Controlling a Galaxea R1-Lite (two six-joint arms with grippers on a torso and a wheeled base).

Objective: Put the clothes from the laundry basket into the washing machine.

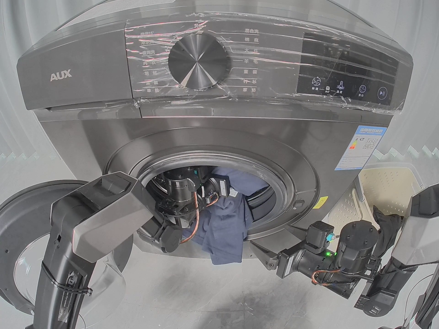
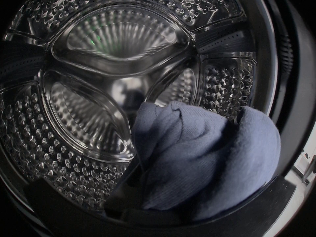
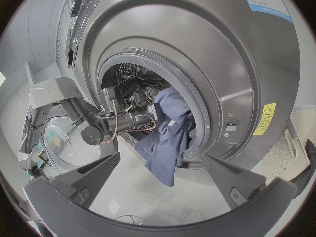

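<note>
A grey front-loading washing machine (image 1: 215, 129) stands with its round opening bare. A blue garment (image 1: 226, 225) is draped over the opening's lower rim, half inside the drum (image 2: 108, 83) and half hanging down the front. My left gripper (image 1: 222, 187) is inside the opening, shut on the blue garment (image 2: 197, 155), whose bunched cloth hides the fingertips. My right gripper (image 3: 158, 157) is open and holds nothing, low in front of the machine's right side (image 1: 266, 257). A cream laundry basket (image 1: 388, 188) to the right holds a dark garment (image 1: 388, 229).
The machine's round door (image 1: 27, 234) is swung open to the left, beside my left arm. The light floor (image 1: 219, 293) in front of the machine is bare. The basket stands close against the machine's right side (image 3: 289, 142).
</note>
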